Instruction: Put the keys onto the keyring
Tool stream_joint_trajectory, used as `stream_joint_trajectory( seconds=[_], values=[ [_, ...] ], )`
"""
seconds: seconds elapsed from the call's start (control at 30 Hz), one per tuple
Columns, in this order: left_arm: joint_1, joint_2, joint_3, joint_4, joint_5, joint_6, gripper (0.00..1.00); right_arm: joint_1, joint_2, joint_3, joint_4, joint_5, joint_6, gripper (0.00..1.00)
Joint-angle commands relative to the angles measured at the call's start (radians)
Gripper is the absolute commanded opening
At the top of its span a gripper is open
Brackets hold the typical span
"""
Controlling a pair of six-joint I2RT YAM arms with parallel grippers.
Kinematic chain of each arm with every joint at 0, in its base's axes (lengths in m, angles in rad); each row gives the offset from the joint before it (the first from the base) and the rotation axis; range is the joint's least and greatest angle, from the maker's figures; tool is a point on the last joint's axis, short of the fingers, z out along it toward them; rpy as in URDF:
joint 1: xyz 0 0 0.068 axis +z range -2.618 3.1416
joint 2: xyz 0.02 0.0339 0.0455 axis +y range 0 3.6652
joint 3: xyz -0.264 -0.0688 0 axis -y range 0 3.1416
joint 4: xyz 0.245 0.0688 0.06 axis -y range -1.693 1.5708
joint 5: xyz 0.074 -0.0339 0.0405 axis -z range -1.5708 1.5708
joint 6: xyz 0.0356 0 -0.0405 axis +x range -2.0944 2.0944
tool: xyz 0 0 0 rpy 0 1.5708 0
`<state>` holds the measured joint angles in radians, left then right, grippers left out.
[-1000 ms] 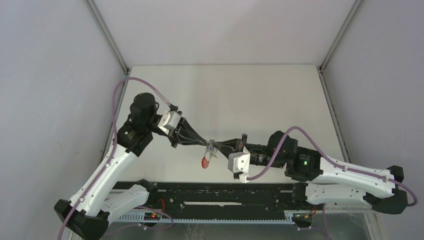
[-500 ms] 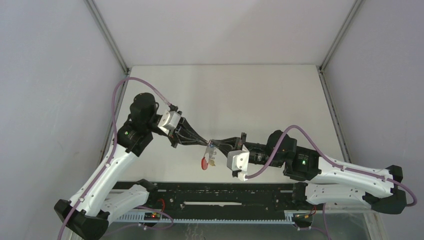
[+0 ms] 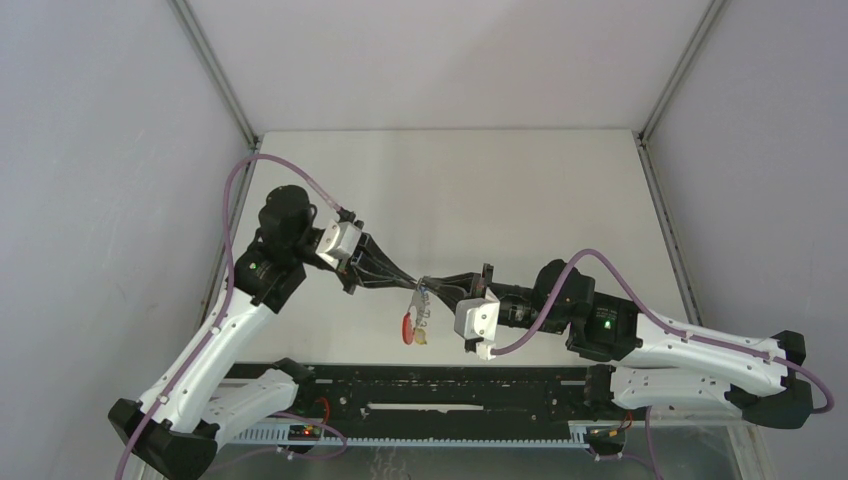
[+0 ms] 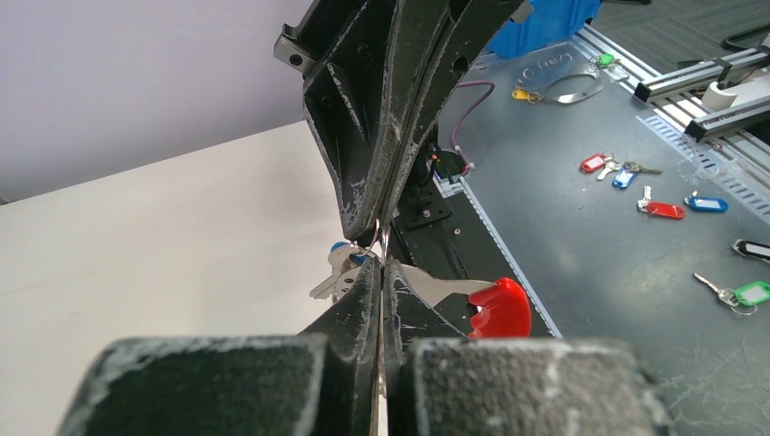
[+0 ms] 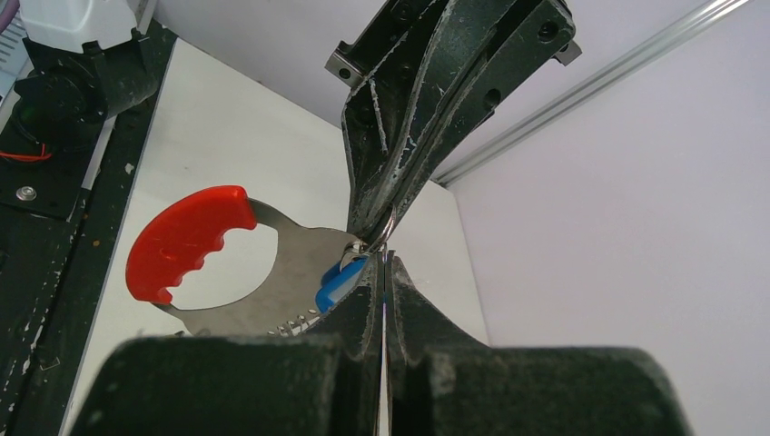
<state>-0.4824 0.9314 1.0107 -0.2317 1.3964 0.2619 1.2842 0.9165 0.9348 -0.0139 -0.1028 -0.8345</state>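
My left gripper (image 3: 414, 286) and right gripper (image 3: 430, 287) meet tip to tip above the table's near middle, both shut. The keyring (image 3: 408, 322) hangs below them: a grey plate (image 5: 289, 271) with a red band (image 5: 186, 238), also in the left wrist view (image 4: 495, 309). My left gripper (image 4: 381, 272) pinches the keyring's thin edge. My right gripper (image 5: 383, 269) pinches a small wire ring (image 5: 382, 232) at the same spot. The blue key (image 5: 340, 282) hangs right beside the fingers (image 4: 340, 263). The yellow-orange key (image 3: 425, 336) dangles by the red band.
The black rail (image 3: 450, 385) carrying the arm bases runs along the near table edge just below the keyring. Beyond it is a grey bench with several spare tagged keys (image 4: 654, 195). Metal frame posts (image 3: 215, 75) stand at the back corners.
The right arm has edged slightly left toward the left gripper. The hanging keyring has swung a little, and the yellow-orange key now shows lower beside it.
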Motion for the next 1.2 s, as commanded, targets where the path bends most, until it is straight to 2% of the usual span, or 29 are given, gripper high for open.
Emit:
stream_joint_trajectory(
  seconds=[0.0,0.63,0.93,1.17],
  values=[
    [-0.008,0.001,0.046,0.046,-0.021,-0.006,0.0,-0.002,-0.006,-0.001,0.041,-0.009,0.005,0.0],
    [-0.008,0.001,0.032,0.002,-0.054,0.002,0.0,-0.005,0.003,0.018,0.022,-0.009,-0.01,0.0],
    [-0.01,-0.001,0.034,-0.088,-0.058,0.065,0.0,-0.018,0.012,0.03,0.019,-0.018,-0.011,0.0],
    [-0.017,-0.002,0.04,-0.134,-0.056,0.105,0.0,-0.026,0.039,0.063,-0.056,-0.071,-0.015,0.0]
  ],
)
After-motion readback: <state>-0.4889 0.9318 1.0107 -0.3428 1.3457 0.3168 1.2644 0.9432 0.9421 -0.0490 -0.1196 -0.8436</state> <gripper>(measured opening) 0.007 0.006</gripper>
